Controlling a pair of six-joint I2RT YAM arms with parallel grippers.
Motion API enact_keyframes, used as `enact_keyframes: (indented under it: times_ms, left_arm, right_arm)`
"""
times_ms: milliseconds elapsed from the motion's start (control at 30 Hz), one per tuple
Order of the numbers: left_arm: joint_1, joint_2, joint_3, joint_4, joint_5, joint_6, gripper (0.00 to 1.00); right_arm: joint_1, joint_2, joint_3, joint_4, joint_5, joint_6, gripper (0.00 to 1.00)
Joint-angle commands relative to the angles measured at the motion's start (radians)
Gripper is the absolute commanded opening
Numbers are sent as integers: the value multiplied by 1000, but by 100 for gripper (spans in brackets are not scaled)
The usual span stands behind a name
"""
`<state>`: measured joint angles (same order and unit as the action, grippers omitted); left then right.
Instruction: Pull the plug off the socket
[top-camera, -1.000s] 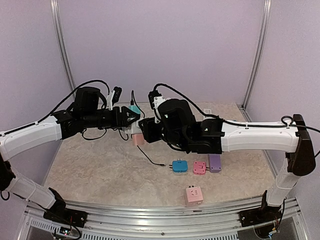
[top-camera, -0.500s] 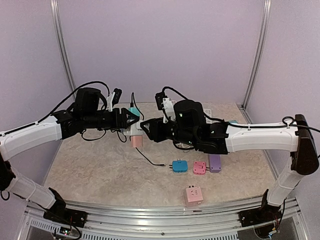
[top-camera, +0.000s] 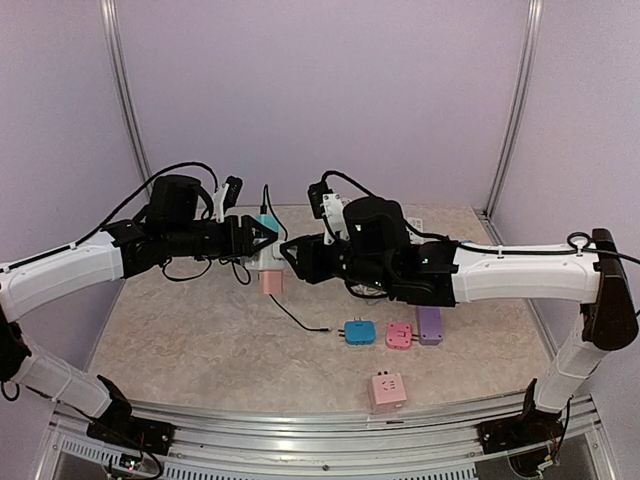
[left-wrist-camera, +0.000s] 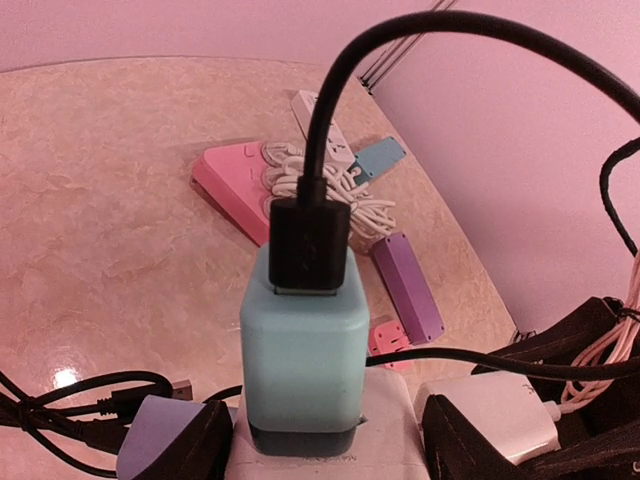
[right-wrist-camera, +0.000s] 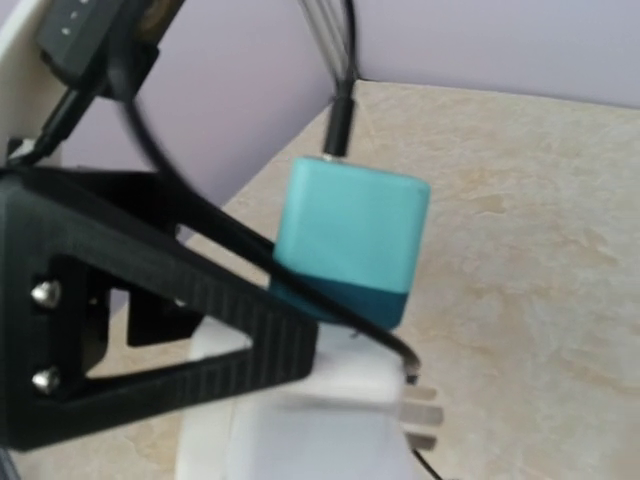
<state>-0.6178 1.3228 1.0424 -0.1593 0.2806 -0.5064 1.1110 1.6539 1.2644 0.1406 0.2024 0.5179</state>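
My left gripper (top-camera: 262, 240) is shut on a white socket block (left-wrist-camera: 390, 425), its black fingers (left-wrist-camera: 185, 445) pressing both sides and holding it above the table. A teal plug (left-wrist-camera: 305, 340) sits fully in the socket, with a black cable connector (left-wrist-camera: 310, 240) in its top. In the right wrist view the teal plug (right-wrist-camera: 350, 240) and the socket (right-wrist-camera: 300, 420) fill the middle, and the left arm's finger (right-wrist-camera: 200, 320) lies across them. My right gripper (top-camera: 292, 255) holds a white plug at the socket's right side. Its own fingers do not show in the right wrist view.
A pink plug sits in the socket's front side. On the table lie a blue plug (top-camera: 359, 331), a pink plug (top-camera: 399, 335), a purple plug (top-camera: 430, 325) and a pink cube (top-camera: 387, 390). A pink power strip (left-wrist-camera: 235, 185) and a coiled white cord (left-wrist-camera: 335, 185) are farther back.
The right arm has rolled. Its gripper has stayed level with the socket. The left arm has held still.
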Motion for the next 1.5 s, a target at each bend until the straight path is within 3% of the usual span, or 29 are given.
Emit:
enact_keyframes:
  times_ms: [0,167,433,733,933,1133,1467]
  left_arm:
    - [13,-17,39,55,-50,23,24]
    - [16,-17,41,45,-67,19,24]
    - [18,-22,41,48,-63,20,24]
    - [52,-54,47,40,-77,27,24]
    - [125,-125,62,8,-62,42,24]
    - [222,-210,5,-17,28,53,25]
    - [256,-259,-42,-30,21,89,25]
  right_arm:
    - [62,21,92,-106,53,-50,0]
    - [92,55,156,-186,130,-78,0]
    - [96,47,145,-174,141,-75,0]
    - [96,-63,59,-146,142,-67,0]
    - [84,-132,14,-241,135,-11,0]
    - [-4,-186,-143,-234,-25,105,0]
    - [-61,-118,-274,-234,-300,229,0]
